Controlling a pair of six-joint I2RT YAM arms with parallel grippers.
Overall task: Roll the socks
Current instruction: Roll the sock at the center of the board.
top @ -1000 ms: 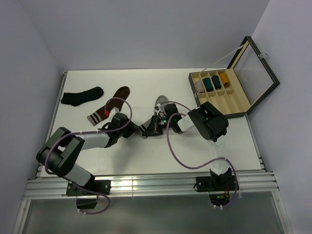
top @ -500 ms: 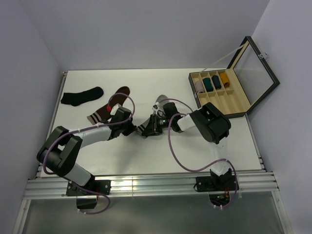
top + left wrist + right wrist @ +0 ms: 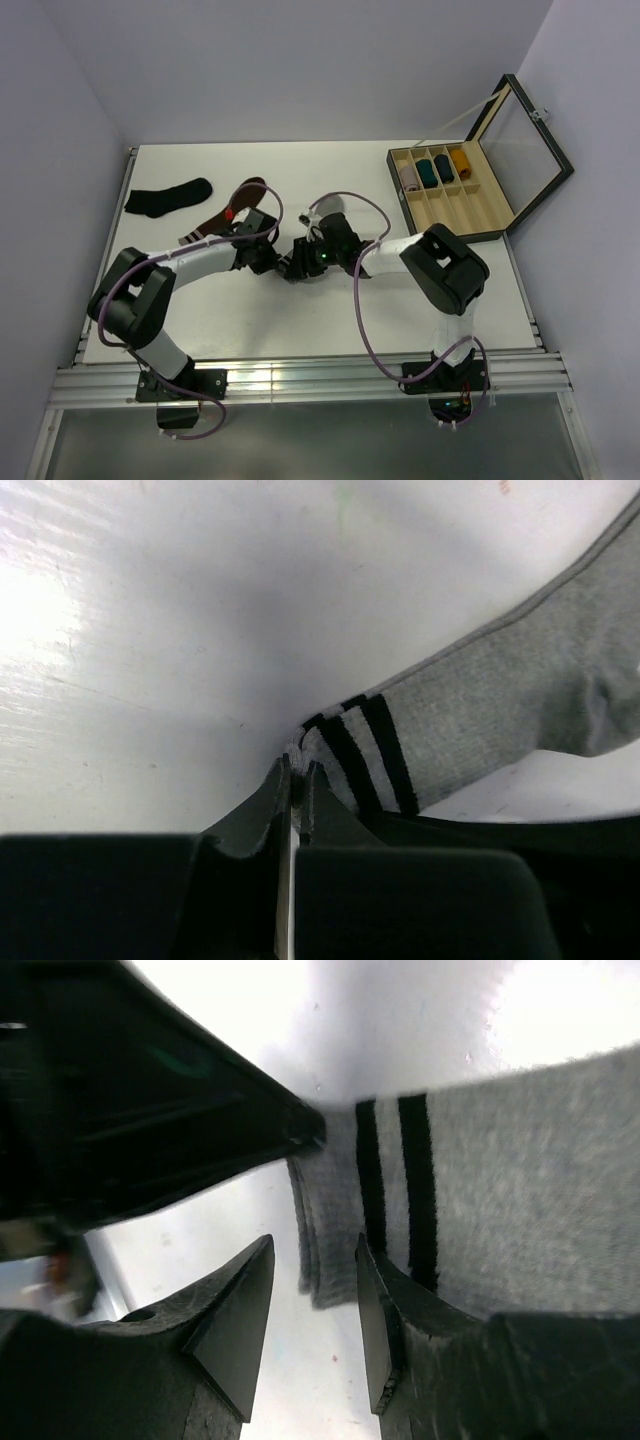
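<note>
The left gripper [image 3: 298, 766] is pinched tight on the striped cuff of the grey sock [image 3: 500, 700], seemingly by its very edge. The right gripper [image 3: 313, 1260] stands parted, astride that cuff. The sock stretches toward two o'clock across the table [image 3: 150, 630].

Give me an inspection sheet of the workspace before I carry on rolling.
Surface: white table, faint marks.
Job's things: grey sock lying on it, dark-striped cuff between the grippers; partner sock layered underneath.
Clutter: black sock; brown sock, partly hidden; open box holding four rolled socks.
Grippers: left gripper shut on the cuff's edge; right gripper open, astride the cuff.
Cables: purple cables looping loosely off both arms.
Surroundings: plain walls; nothing else seen.
</note>
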